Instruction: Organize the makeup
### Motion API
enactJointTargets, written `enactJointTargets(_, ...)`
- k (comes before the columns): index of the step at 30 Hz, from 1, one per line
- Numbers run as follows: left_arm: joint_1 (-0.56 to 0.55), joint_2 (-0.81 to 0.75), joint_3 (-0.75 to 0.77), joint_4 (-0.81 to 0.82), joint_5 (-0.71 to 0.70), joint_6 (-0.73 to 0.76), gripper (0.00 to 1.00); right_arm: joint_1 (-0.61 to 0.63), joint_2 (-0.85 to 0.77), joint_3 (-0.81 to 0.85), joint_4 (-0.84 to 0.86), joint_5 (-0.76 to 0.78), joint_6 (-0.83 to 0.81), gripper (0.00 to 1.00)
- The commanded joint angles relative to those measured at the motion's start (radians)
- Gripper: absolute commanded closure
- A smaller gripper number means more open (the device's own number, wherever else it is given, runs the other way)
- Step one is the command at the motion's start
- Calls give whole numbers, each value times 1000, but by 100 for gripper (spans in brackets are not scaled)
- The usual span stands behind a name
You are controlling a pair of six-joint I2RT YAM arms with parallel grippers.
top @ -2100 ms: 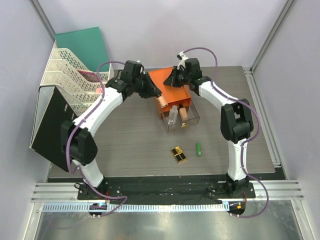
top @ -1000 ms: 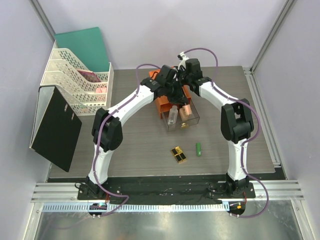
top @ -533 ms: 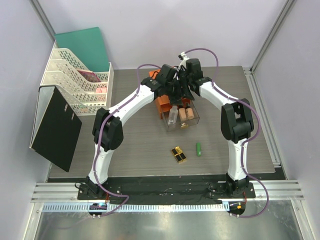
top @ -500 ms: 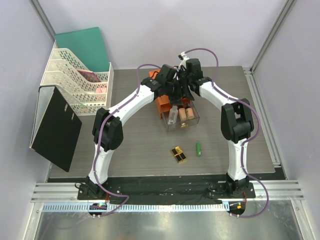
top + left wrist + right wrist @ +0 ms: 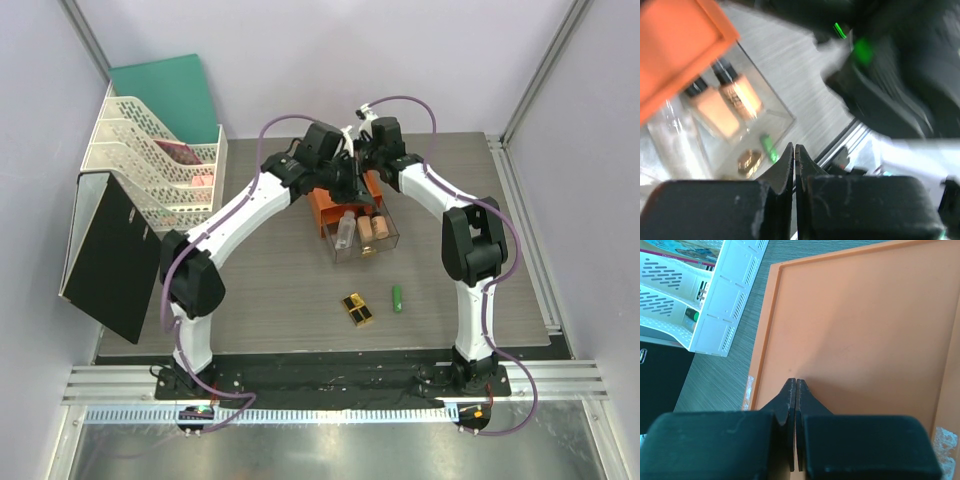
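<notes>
Two peach bottles (image 5: 366, 231) are already laid in the pulled-out drawer (image 5: 358, 256). The lipsticks (image 5: 357, 309) and green tube (image 5: 397, 298) are left out on the table (image 5: 280, 280) nearby. The left gripper (image 5: 794, 155) is held over the drawer, pinched closed on nothing. The right gripper (image 5: 796, 385), likewise closed and empty, is parked on the box (image 5: 865, 340), probably to steady it, though contact can't be confirmed.

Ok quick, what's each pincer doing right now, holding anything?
Left pincer: closed, holding nothing.
Right pincer: closed, holding nothing, over the orange box.
</notes>
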State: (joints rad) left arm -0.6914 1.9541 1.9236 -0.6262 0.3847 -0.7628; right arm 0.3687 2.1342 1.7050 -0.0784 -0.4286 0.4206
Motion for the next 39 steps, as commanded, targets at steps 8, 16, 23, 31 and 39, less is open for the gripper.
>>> enactJointTargets(8, -272, -112, -153, -231, -328, 402, 100, 22, 188, -105, -428, 85, -68, 99)
enactJointTargets(16, -306, -23, -170, -267, -591, 444, 100, 22, 190, -111, -437, 77, -66, 99)
enactJointTargets(23, -306, 72, -109, -306, -766, 424, 100, 22, 188, -107, -442, 79, -69, 99)
enactJointTargets(31, -261, 77, -100, -314, -914, 304, 100, 24, 188, -104, -451, 77, -74, 99)
enactJointTargets(39, -188, 138, -20, -326, -969, 250, 100, 22, 181, -120, -451, 76, -79, 99)
